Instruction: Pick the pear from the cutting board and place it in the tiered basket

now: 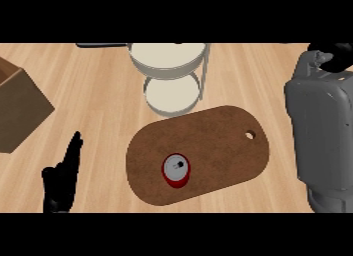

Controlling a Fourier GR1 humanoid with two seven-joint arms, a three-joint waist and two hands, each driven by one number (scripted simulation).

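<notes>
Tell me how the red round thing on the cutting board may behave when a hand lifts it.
The red thing looks round with a flat grey top, like a can, so it probably stays stiff. Its smooth curved side may be slippery to hold. It seems upright on the cutting board; tipped over, it would likely roll.

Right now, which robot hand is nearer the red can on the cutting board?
Left. The left robot hand is just left of the cutting board, level with the red can; the right robot hand is far off at top right.
</notes>
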